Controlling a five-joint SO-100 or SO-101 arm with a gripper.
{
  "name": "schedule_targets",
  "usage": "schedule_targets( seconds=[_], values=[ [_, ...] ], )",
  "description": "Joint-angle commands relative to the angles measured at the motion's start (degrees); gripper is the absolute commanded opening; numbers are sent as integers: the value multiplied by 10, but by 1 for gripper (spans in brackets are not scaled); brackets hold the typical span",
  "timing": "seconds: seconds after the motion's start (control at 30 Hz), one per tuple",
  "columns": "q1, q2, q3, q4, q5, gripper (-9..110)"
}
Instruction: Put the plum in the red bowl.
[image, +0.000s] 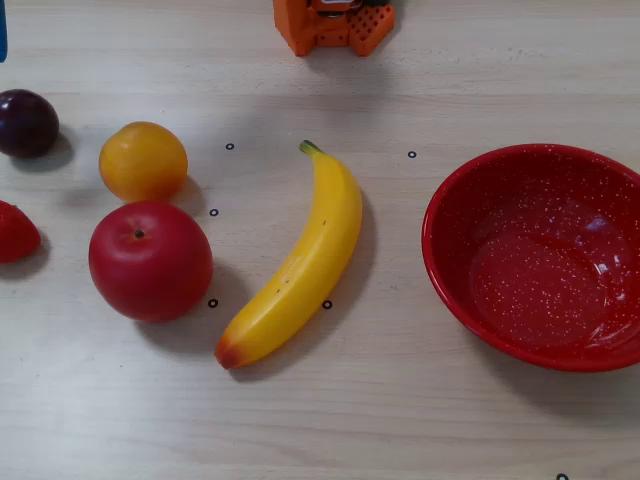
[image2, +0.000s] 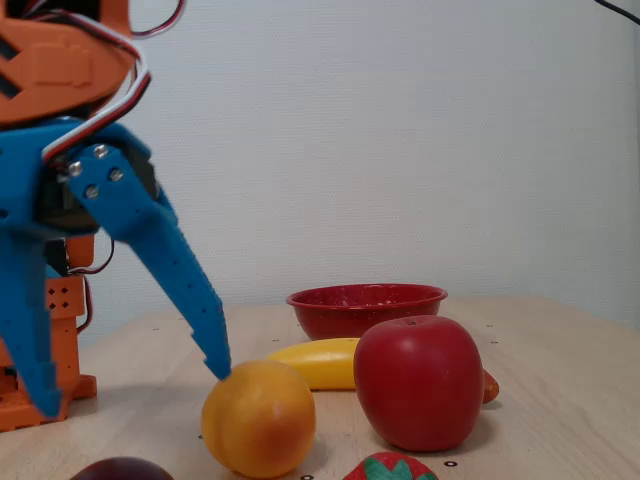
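In a fixed view from above, the plum (image: 26, 123) lies on the worktop (image: 400, 420) at about 9 to 10 o'clock, close to the left edge of the picture. The orange (image: 143, 160) is just beside it toward 3 o'clock, not touching it. The apple (image: 150, 260) lies at 6 o'clock from the orange, very near to it. A red strawberry-like fruit (image: 14, 232) is cut by the left edge, at 6 o'clock from the plum. The banana (image: 300, 262) lies in the middle, its green stem toward 12 o'clock. The bowl (image: 540, 255) stands at 3 o'clock, well apart from the plum, with nothing inside. The orange arm base (image: 333, 22) is at 12 o'clock.

In a fixed view from the side, the blue tool (image2: 125, 385) hangs large at the left, with its two fingers spread wide and nothing between them. One finger (image2: 180, 285) ends at the top of the orange (image2: 258, 418) as this view shows it; I cannot tell if it touches. The other finger (image2: 25, 330) points down at the left edge. Only the top of the plum (image2: 120, 469) shows at the bottom edge, at about 6 o'clock below the tool. The apple (image2: 418, 382) stands at the right of the orange, and the bowl (image2: 366, 308) and the banana (image2: 315, 362) are behind them.
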Motion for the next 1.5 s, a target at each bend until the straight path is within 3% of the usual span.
schedule_targets(
  seconds=[0.0,0.3,1.47],
  values=[
    [-25,14,-52,28,30,39],
    [-32,-34,-52,49,38,41],
    [-29,-120,-50,-60,88,46]
  ],
)
